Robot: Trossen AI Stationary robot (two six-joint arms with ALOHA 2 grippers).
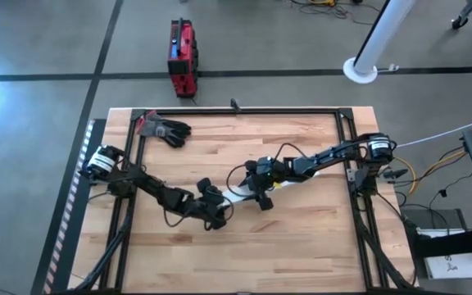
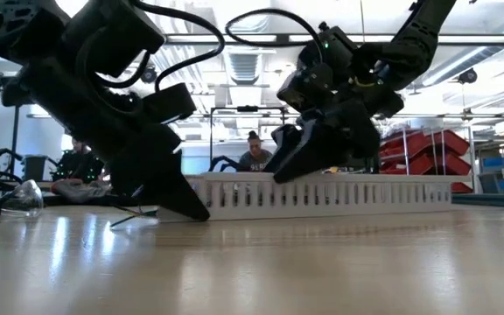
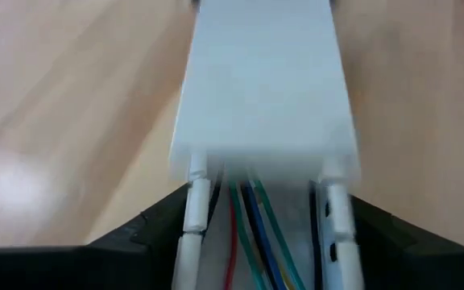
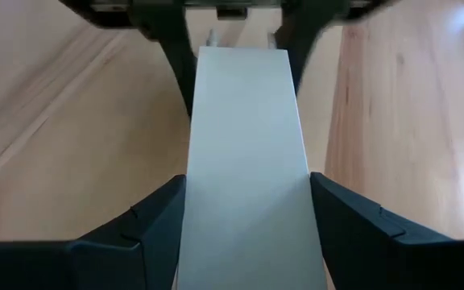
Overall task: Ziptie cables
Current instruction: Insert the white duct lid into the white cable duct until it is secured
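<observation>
A long white slotted channel (image 2: 339,197) lies on the wooden table with a flat white lid (image 4: 246,137) on top. The cables (image 3: 248,234), thin red, green, blue and dark wires, run inside the channel and pass under the lid. My left gripper (image 3: 268,234) is at the channel's left end, shut on it. My right gripper (image 4: 248,209) is a little farther along, shut across the lid. In the right wrist view the left gripper's fingers (image 4: 176,56) show at the lid's far end. My left gripper pinches the channel's open end between its two fingers, one outside each slotted side wall (image 3: 193,221). The fingers slant down from the table's left and lie along the channel, which rests on the table. My right gripper has the lid's two long edges (image 4: 306,189) between its fingers, slanting down from the right and pointing along the lid. The lid sits flat on the channel.
A black and red glove (image 1: 166,129) lies at the far left corner. Clear safety glasses (image 2: 20,197) sit at the left in the low view. Black frame rails (image 1: 244,111) border the table. A red case (image 1: 182,57) stands on the floor beyond. People sit behind the table.
</observation>
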